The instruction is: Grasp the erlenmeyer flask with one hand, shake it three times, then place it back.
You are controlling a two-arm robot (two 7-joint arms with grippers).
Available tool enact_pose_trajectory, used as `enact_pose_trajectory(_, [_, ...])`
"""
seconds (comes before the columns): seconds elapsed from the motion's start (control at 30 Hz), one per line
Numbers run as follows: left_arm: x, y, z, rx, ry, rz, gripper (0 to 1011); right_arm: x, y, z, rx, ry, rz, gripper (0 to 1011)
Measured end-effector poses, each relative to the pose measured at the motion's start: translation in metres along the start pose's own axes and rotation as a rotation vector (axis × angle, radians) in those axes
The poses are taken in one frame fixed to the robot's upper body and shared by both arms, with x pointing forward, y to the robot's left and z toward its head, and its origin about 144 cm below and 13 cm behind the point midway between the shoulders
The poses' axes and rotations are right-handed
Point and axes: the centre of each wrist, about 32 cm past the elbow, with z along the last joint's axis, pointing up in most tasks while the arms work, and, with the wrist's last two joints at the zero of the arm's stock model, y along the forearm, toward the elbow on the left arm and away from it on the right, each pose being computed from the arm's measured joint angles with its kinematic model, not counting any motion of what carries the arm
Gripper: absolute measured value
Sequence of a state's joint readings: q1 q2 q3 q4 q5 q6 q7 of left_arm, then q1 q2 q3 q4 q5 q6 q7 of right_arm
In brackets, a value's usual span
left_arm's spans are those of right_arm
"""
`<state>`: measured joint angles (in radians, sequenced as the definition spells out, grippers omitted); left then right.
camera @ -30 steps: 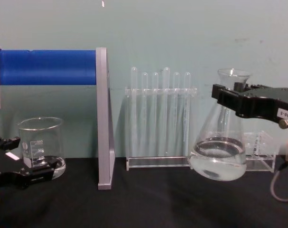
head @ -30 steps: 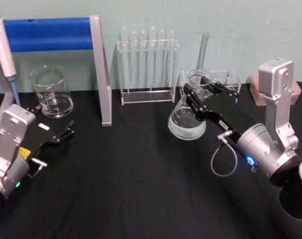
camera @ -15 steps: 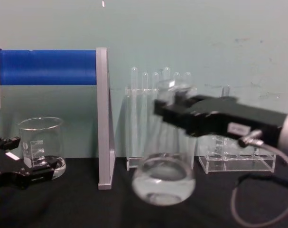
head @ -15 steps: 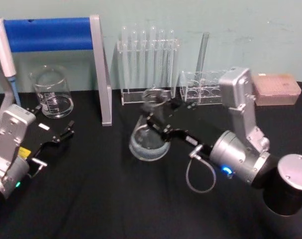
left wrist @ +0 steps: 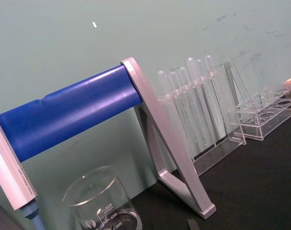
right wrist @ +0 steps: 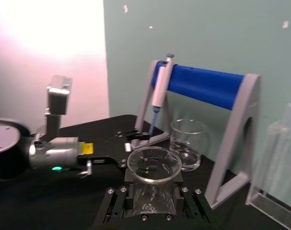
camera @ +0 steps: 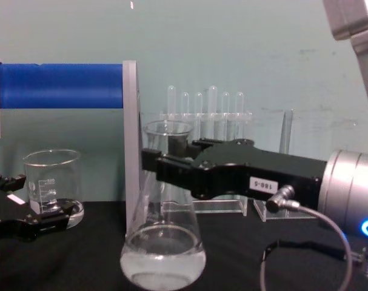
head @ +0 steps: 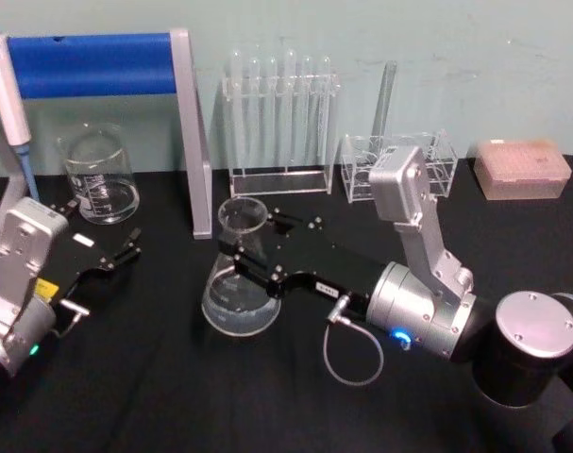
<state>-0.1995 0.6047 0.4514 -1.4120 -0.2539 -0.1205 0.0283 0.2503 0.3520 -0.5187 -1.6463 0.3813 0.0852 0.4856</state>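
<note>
Black matte table (head: 173, 396), bearing all the glassware. Along its far left stands a frame (head: 88, 64) with a blue cylindrical bar between grey metal end pieces.

My right gripper (head: 244, 247) is black, with long flat jaws, a small white number label and a silver connector. It reaches across from the right and is clamped on the neck of the erlenmeyer flask (head: 237, 304).

The flask is clear glass, conical, with a flared rim and a wide round base. It is left of the table's centre, just in front of the frame's right end piece and nearer me than the test tube rack (head: 278, 123). It leans slightly, and a shallow layer of clear liquid lies in its base. Whether the base touches the table I cannot tell.

The rack is clear acrylic and holds a row of thin upright glass tubes. Under the blue bar stands a straight-walled glass beaker (head: 99, 179) with white graduation marks; its contents I cannot make out.

Right of the tube rack, a lower clear rack (head: 399, 160) carries one tall tube; beyond it lies a pink box (head: 524, 168). My left gripper (head: 126, 253) rests at the table's left, near the beaker, jaws spread apart. A pipette (head: 8, 94) hangs at the frame's left end
</note>
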Motion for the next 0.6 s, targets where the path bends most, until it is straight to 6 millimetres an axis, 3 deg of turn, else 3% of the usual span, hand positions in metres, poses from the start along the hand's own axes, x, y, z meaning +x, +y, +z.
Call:
enact_pose_trajectory(0.33, [0.0,0.0,0.0,0.0,0.0,0.0,1001,0.013,-0.019,0.001,0.028,-0.002,-0.192,449])
enact_pose_trajectory(0.6, [0.0,0.0,0.0,0.0,0.0,0.0,1001,0.022,-0.048,0.003,0.024,-0.026,-0.446,448])
